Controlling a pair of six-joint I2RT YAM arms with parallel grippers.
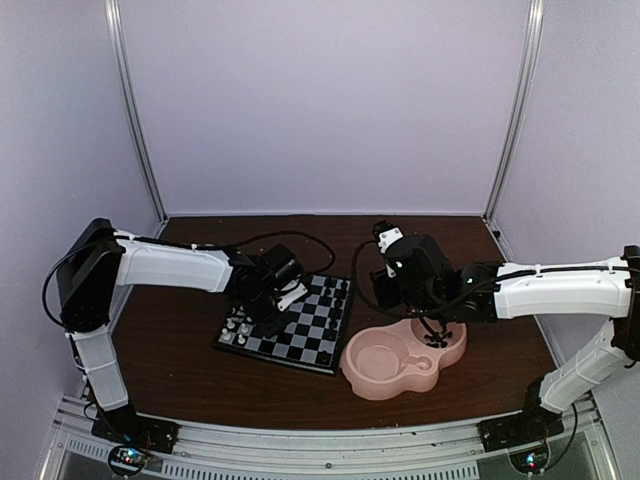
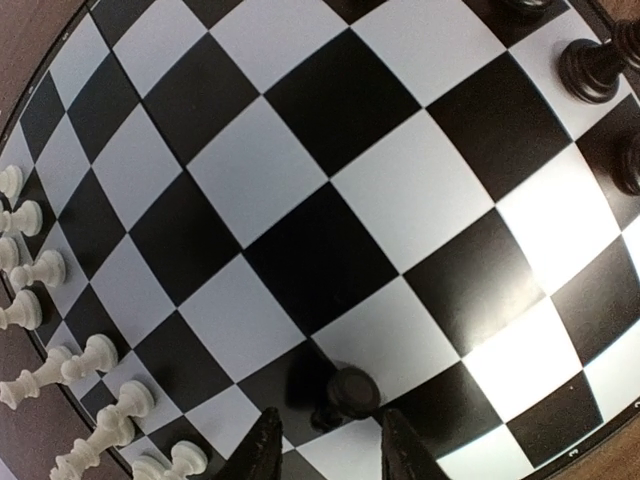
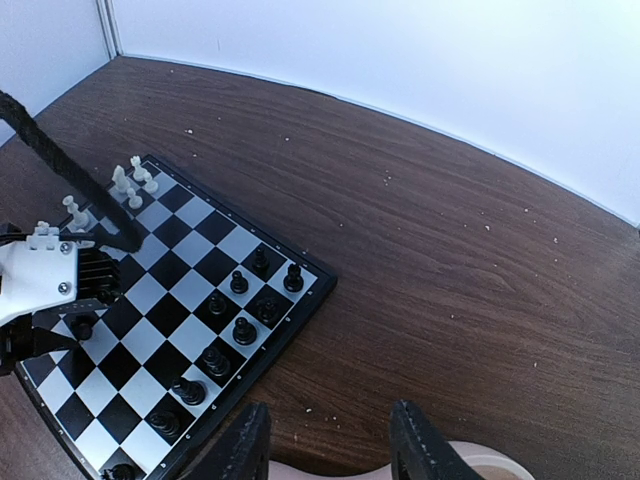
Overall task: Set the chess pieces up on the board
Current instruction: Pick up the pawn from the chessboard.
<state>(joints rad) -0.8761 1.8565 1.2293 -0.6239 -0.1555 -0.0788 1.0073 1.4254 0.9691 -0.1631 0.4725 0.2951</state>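
Observation:
The board (image 1: 322, 335) lies at the table's middle, left of a pink dish. White chess pieces (image 2: 45, 268) line its left edge in the left wrist view, and black ones (image 2: 590, 68) stand at the upper right. My left gripper (image 2: 333, 448) hangs low over the board (image 2: 300, 150), open. A tipped black pawn (image 2: 347, 392) rests on the squares just beyond its fingertips, and neither finger touches it. My right gripper (image 3: 330, 440) is open and empty above the bare wood by the board's corner. Several black pieces (image 3: 240, 330) stand along that edge of the board (image 3: 160, 265).
The pink double-bowl dish (image 1: 360, 375) sits right of the board and holds a few black pieces (image 1: 437, 340). Its rim (image 3: 480, 465) shows under my right fingers. White walls close in the table on three sides. My left arm (image 3: 35, 285) reaches over the board.

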